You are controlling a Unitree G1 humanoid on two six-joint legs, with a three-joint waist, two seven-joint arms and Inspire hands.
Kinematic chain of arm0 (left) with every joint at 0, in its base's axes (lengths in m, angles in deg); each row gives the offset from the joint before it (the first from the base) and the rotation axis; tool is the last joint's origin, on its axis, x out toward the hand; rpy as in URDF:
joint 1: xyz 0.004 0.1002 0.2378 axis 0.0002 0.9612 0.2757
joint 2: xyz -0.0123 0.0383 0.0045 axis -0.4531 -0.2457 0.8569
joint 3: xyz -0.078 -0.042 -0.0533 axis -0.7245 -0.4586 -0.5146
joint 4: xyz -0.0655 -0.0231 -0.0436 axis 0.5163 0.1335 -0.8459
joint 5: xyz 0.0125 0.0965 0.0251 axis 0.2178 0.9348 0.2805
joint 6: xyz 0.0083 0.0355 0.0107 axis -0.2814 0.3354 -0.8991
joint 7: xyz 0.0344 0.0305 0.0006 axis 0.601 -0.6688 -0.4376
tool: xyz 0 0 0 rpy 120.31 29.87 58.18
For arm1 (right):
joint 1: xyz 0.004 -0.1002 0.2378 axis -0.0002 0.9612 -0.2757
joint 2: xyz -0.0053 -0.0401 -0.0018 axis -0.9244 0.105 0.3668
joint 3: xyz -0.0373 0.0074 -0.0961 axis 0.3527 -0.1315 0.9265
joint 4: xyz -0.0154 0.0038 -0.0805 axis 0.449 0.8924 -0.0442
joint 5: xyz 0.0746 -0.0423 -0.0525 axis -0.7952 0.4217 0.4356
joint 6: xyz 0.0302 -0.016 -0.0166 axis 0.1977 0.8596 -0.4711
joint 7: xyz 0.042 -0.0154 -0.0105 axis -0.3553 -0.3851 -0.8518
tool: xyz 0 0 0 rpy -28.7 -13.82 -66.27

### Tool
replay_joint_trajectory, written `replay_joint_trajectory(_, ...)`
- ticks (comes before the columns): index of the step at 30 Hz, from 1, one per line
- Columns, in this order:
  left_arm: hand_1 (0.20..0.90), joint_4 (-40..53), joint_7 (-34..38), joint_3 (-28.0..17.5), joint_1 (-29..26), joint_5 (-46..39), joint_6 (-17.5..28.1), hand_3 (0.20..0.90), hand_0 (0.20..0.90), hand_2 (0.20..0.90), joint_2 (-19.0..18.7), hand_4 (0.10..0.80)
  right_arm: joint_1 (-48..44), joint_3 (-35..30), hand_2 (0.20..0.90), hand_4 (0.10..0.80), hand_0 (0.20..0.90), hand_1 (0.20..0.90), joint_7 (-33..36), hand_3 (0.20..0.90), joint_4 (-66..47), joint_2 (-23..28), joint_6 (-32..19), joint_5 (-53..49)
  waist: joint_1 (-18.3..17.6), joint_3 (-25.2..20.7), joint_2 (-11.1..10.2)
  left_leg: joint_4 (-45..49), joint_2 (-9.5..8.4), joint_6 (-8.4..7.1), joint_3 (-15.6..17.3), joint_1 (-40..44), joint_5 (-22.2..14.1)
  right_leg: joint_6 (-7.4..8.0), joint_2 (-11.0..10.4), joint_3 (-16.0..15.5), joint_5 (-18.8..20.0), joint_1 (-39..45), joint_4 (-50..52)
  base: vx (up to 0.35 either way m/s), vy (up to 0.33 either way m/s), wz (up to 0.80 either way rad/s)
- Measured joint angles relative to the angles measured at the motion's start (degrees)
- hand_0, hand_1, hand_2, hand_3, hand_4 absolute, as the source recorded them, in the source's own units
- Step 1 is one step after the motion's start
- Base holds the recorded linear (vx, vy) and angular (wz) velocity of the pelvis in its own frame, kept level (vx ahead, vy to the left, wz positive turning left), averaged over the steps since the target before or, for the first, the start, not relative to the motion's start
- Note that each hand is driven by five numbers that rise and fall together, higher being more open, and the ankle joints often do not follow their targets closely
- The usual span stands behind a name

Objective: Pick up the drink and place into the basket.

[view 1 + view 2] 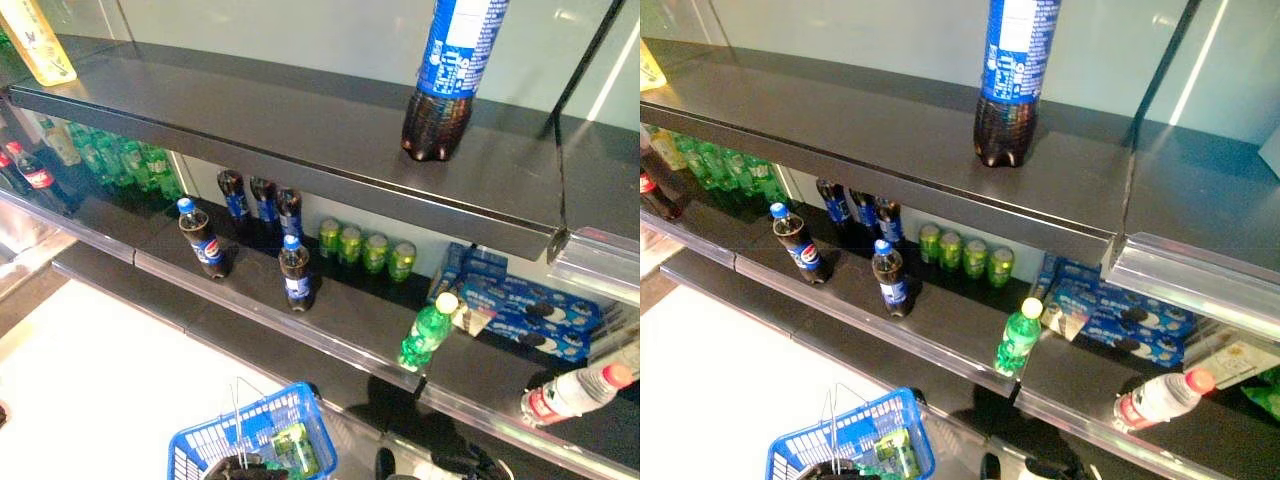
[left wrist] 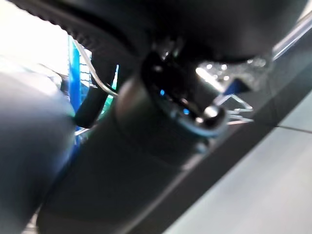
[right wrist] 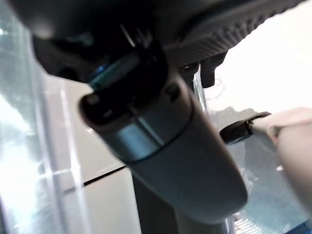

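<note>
**Drinks on the shelves, basket low at the frame edge**

A tall cola bottle (image 1: 450,75) stands upright on the top shelf (image 1: 250,110), set back from its front lip. On the middle shelf (image 1: 340,310), two small cola bottles (image 1: 204,238) stand near the front edge, well apart; a green bottle (image 1: 428,332) stands at the lip. A clear bottle (image 1: 575,392) stands upright. The blue basket (image 1: 190,445) sits below, holding a green item, with open floor to its left. Both hands' fingers can be made out at the bottom of the eye views.
</note>
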Motion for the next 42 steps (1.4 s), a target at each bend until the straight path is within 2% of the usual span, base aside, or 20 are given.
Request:
replay_joint_trajectory(1,0.300,0.2,-0.9,0.3,-0.6,-0.1,0.3,0.200,0.300,0.300,0.3,0.100,-0.4,-0.2,0.900,0.800,0.900,0.900,0.0,0.900,-0.6,0.9,-0.4,0.0,-0.3,0.0,1.6,-2.9,0.65,-0.36,-0.4,0.6,-0.4,0.69,0.9,0.1,0.6,-0.9,0.2,-0.103,0.065,-0.75)
replay_joint_trajectory(3,0.300,0.0,-1.0,0.5,-0.8,0.0,0.3,0.200,0.300,0.300,-0.4,0.100,-1.8,-0.8,0.900,0.800,0.900,0.900,-0.7,0.900,-1.0,0.5,-1.2,0.0,0.2,0.9,0.1,-4.9,-1.00,-0.10,2.9,1.7,0.2,1.36,-0.5,0.9,0.2,-4.8,1.5,-0.180,0.010,-1.19)
replay_joint_trajectory(5,0.300,-0.1,-0.8,0.4,-0.8,0.0,0.3,0.200,0.300,0.300,-1.8,0.100,-2.1,-1.0,0.900,0.800,0.900,0.900,-2.1,0.900,-0.8,0.2,-1.6,0.0,0.5,1.6,-1.4,-4.4,-1.75,0.62,4.9,1.5,0.0,1.35,-2.3,-1.9,-0.4,-5.7,1.3,-0.180,-0.004,-0.98)
replay_joint_trajectory(7,0.300,-0.1,-0.7,0.0,-0.3,0.3,0.3,0.200,0.300,0.300,-4.1,0.100,0.2,-2.1,0.900,0.800,0.900,0.900,-3.1,0.900,0.5,-0.4,-1.5,0.1,0.1,1.9,-1.7,-4.9,0.14,1.10,7.7,1.7,0.3,1.55,-2.8,-6.9,-2.2,-6.9,2.8,-0.209,-0.045,-0.67)
replay_joint_trajectory(10,0.300,-1.7,-0.7,-1.4,0.3,1.1,0.5,0.200,0.300,0.300,-6.6,0.100,3.6,-2.1,0.900,0.800,0.900,0.900,-3.9,0.900,2.8,-0.4,-1.3,0.1,0.4,2.0,-1.8,-5.6,3.28,0.97,10.1,2.8,0.4,2.62,-3.0,-6.9,-4.4,-6.5,11.3,-0.285,-0.047,-0.48)
replay_joint_trajectory(12,0.300,-3.5,-0.6,-2.0,0.4,1.1,0.6,0.200,0.300,0.300,-7.1,0.100,4.5,-2.0,0.900,0.800,0.900,0.900,-4.0,0.900,3.1,-0.5,-1.3,0.1,0.4,2.0,-1.9,-5.7,4.17,0.71,10.8,3.6,0.2,1.32,-3.9,-6.9,-5.2,-4.5,15.8,-0.249,-0.130,-0.37)
replay_joint_trajectory(13,0.300,-3.8,-0.7,-2.0,0.5,1.1,0.6,0.200,0.300,0.300,-7.2,0.100,4.4,-1.9,0.900,0.800,0.900,0.900,-4.0,0.900,3.1,-0.5,-1.3,0.1,0.7,1.9,-2.1,-5.7,4.13,0.11,10.8,3.6,0.0,2.05,-3.4,-6.6,-5.7,-3.4,14.9,-0.093,-0.088,-0.25)
replay_joint_trajectory(17,0.300,-3.9,-0.8,-2.0,1.2,1.2,0.3,0.200,0.300,0.300,-5.9,0.100,2.1,-0.9,0.900,0.800,0.900,0.900,-4.0,0.900,1.4,-0.6,-1.5,0.1,2.5,1.4,-1.7,-5.5,4.58,-1.16,9.8,3.4,-0.6,1.82,-0.8,-5.7,-2.7,-2.1,5.8,-0.130,-0.263,-0.88)
replay_joint_trajectory(18,0.300,-3.8,-0.7,-2.1,1.1,1.2,0.0,0.200,0.300,0.300,-5.5,0.100,0.8,-0.6,0.900,0.800,0.900,0.900,-4.0,0.900,1.1,-0.6,-1.4,0.1,3.2,1.6,-0.9,-5.3,5.54,-2.58,9.8,3.3,-1.2,1.61,-0.4,-6.1,-2.5,-1.7,3.2,-0.113,-0.316,-0.71)
replay_joint_trajectory(19,0.300,-3.6,0.3,-1.9,0.7,1.3,-0.7,0.200,0.300,0.300,-5.2,0.100,0.4,-0.4,0.900,0.800,0.900,0.900,-4.0,0.900,0.8,-1.0,-1.3,0.1,3.3,1.5,0.4,-5.6,7.20,-3.32,11.0,3.4,-0.7,0.13,0.0,-8.8,-3.7,-1.4,2.9,-0.071,-0.225,-0.41)
replay_joint_trajectory(20,0.300,-2.7,0.3,-1.7,0.8,1.4,-0.8,0.200,0.300,0.300,-5.2,0.100,0.5,0.0,0.900,0.800,0.900,0.900,-4.0,0.900,0.9,-1.1,-0.9,0.1,3.3,1.0,1.2,-5.8,9.00,-4.22,12.4,3.4,-0.2,0.24,-0.1,-10.3,-5.5,-1.5,5.9,-0.074,-0.218,-0.08)
replay_joint_trajectory(22,0.300,-1.8,0.2,-1.9,1.1,1.3,-0.7,0.200,0.300,0.300,-5.7,0.100,1.2,0.3,0.900,0.800,0.900,0.900,-4.0,0.900,1.0,-1.2,0.0,0.1,3.4,-0.2,0.6,-7.1,9.85,-5.88,12.1,3.6,0.7,2.07,-2.0,-9.8,-6.8,-1.2,9.5,-0.096,-0.215,-0.02)
replay_joint_trajectory(23,0.300,-1.9,0.7,-2.2,1.4,1.2,-1.1,0.200,0.300,0.300,-5.6,0.100,1.2,0.0,0.900,0.800,0.900,0.900,-3.6,0.900,0.9,-0.9,0.7,0.1,3.4,-1.0,0.2,-8.8,10.49,-6.87,12.1,4.4,1.9,4.18,-1.2,-9.7,-6.0,0.6,6.4,-0.080,-0.120,-0.11)
replay_joint_trajectory(25,0.300,-1.7,0.8,-2.1,2.0,1.2,-1.3,0.200,0.300,0.300,-4.4,0.100,1.4,-0.2,0.900,0.800,0.900,0.900,-2.7,0.900,0.4,-0.1,0.5,0.1,3.2,-1.0,1.1,-9.4,11.65,-6.48,12.1,4.4,4.2,2.60,0.4,-9.9,-4.0,2.8,2.0,-0.055,-0.029,-0.10)
replay_joint_trajectory(27,0.300,-1.5,0.6,-2.0,2.2,1.3,-1.3,0.200,0.300,0.300,-2.6,0.100,2.0,-0.4,0.900,0.800,0.900,0.900,-2.2,0.900,0.4,1.3,0.6,0.1,3.2,-1.7,2.6,-10.1,12.32,-6.36,12.2,4.4,4.2,2.21,1.2,-10.2,-3.0,3.6,0.0,-0.052,-0.004,0.02)
replay_joint_trajectory(28,0.300,-1.5,0.5,-2.0,2.1,1.4,-1.3,0.200,0.300,0.300,-2.1,0.100,2.4,-0.5,0.900,0.800,0.900,0.900,-2.1,0.900,0.4,1.8,0.6,0.1,3.1,-2.0,3.1,-10.5,12.48,-6.37,12.2,4.5,4.2,2.21,1.4,-10.5,-3.0,3.7,0.0,-0.058,0.000,0.27)
replay_joint_trajectory(29,0.300,-1.4,0.1,-2.0,2.0,2.4,-1.3,0.200,0.300,0.300,-0.1,0.100,3.6,-0.9,0.900,0.800,0.900,0.900,-1.6,0.900,0.7,3.1,0.6,0.1,2.5,-2.7,4.3,-11.6,12.58,-7.53,12.2,4.5,4.6,2.42,1.5,-11.5,-2.9,3.7,0.0,-0.058,0.005,0.25)
replay_joint_trajectory(31,0.300,-1.3,0.3,-2.0,2.0,2.7,-1.0,0.200,0.300,0.300,-0.1,0.100,4.0,-1.0,0.900,0.800,0.900,0.900,-1.5,0.900,1.3,2.9,0.6,0.1,2.3,-2.6,3.9,-11.7,12.04,-8.67,12.1,4.5,4.5,2.66,1.1,-11.5,-2.7,3.7,0.0,-0.056,0.016,0.13)
replay_joint_trajectory(36,0.300,-0.9,-0.2,-1.3,2.0,3.5,-1.1,0.200,0.300,0.300,-0.9,0.100,5.3,-0.9,0.900,0.800,0.900,0.900,-1.7,0.900,1.3,1.1,0.5,0.1,1.6,-2.6,2.7,-12.4,10.51,-7.33,11.9,4.5,4.7,3.00,-0.8,-11.4,-2.4,3.4,0.0,-0.056,-0.034,-0.01)
replay_joint_trajectory(42,0.300,0.0,0.1,0.5,0.6,3.0,-1.3,0.200,0.300,0.300,-0.7,0.100,3.3,-0.2,0.900,0.800,0.900,0.900,-2.4,0.900,1.1,0.9,0.5,0.1,1.5,-0.5,4.5,-9.3,10.79,-6.95,7.9,2.0,4.8,2.94,-0.9,-11.9,-3.1,2.2,2.2,-0.175,-0.160,0.11)
